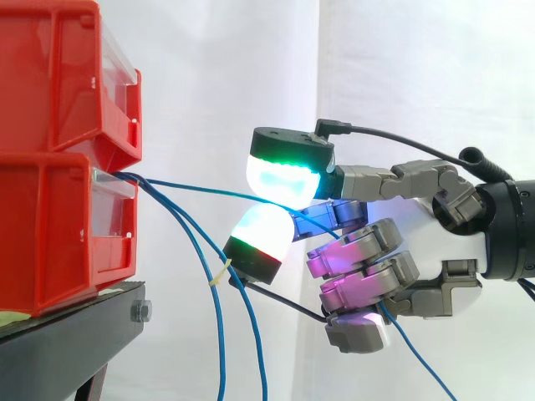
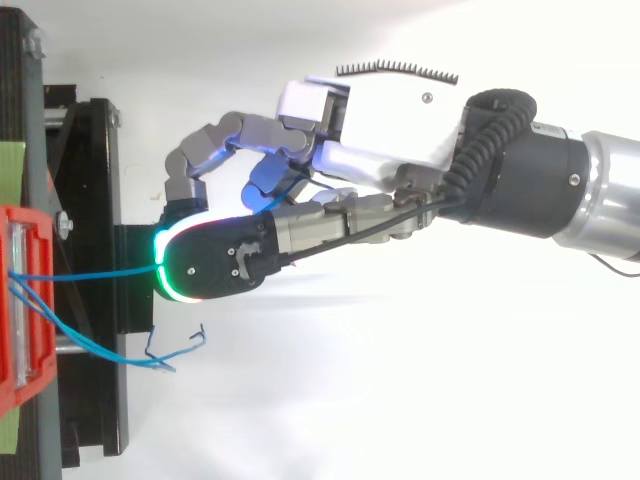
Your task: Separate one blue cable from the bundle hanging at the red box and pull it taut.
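one blue cable (image 1: 188, 185) leaves the top front edge of the lower bin (image 1: 50, 234) and runs almost straight to the right, with only a slight sag, into the hand (image 2: 385, 125). there it is pinched between two glowing pads: the upper pad (image 1: 284, 171), white and green, lies over it, and the lower pad (image 1: 261, 238), white with a green and red rim, presses up from beneath. the hand is closed on that cable, and its other fingers (image 1: 359, 276) are curled in below, glowing magenta, well back from the pinch. from above, the same cable (image 2: 90, 272) crosses level from the bin's front edge to the tip of the dark pad. the bundle (image 1: 221, 334) starts at the same edge of the bin, falls away below the held cable and hangs down past the end of the stand (image 1: 75, 334), apart from the pads. a yellow tie (image 1: 219, 276) sits on it just left of the lower pad. in the top view its loose ends (image 2: 175, 350) curl out beyond the stand's edge. a blue length (image 1: 422, 363) drops from under the curled fingers toward the lower right; whether it is the same cable i cannot tell. an upper bin (image 1: 58, 75) is stacked on the lower one, both at the stand's right end, before a white curtain (image 1: 217, 67).
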`<state>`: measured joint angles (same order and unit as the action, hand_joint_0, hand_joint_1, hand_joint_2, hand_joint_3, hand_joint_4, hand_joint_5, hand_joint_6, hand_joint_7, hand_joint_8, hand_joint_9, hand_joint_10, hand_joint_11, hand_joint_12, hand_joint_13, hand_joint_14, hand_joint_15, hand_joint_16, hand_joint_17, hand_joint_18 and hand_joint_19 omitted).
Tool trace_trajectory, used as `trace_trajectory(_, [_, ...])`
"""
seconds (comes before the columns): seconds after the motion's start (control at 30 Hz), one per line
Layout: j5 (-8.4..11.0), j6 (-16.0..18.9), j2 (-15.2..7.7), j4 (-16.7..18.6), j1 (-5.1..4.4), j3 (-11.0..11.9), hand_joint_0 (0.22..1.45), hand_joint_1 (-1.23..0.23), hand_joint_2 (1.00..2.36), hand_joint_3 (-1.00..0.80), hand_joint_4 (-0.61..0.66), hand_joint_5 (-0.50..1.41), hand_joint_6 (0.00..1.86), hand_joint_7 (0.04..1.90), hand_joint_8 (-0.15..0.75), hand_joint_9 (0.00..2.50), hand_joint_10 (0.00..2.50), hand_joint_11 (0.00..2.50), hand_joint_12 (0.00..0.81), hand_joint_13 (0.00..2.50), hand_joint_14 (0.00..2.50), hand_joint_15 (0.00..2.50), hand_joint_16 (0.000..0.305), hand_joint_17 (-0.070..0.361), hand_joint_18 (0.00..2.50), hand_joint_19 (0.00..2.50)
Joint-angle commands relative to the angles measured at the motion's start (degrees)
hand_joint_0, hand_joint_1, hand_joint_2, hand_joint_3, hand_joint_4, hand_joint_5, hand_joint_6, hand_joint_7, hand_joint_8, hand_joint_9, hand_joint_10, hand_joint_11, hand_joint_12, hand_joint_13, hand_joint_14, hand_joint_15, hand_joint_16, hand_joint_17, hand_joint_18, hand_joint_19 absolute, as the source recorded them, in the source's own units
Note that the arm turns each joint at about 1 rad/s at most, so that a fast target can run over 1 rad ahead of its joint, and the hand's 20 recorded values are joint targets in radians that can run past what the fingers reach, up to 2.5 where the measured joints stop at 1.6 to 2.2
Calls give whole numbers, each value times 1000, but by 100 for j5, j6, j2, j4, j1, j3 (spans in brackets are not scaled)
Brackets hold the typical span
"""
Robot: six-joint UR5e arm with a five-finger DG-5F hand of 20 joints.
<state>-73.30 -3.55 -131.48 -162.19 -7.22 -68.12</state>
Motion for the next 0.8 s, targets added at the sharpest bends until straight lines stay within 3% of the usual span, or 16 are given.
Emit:
trace_trajectory(0.0, [0, -5, 0, 3, 1, 0, 615, -628, 1020, -200, 157, -193, 806, 1121, 315, 1023, 1471, 1629, 400, 992, 1886, 1501, 50, 113, 1116, 1121])
trace_trajectory(0.47, [-9, 4, 0, 3, -34, 0, 648, -737, 1019, -244, 143, -204, 846, 1090, 315, 999, 1522, 1609, 405, 1001, 1814, 1552, 51, 114, 1124, 1144])
trace_trajectory(0.77, [-26, 4, 0, 3, -34, 0, 684, -819, 1009, -387, 144, -205, 859, 1100, 308, 967, 1495, 1623, 403, 979, 1750, 1577, 51, 114, 1113, 1145])
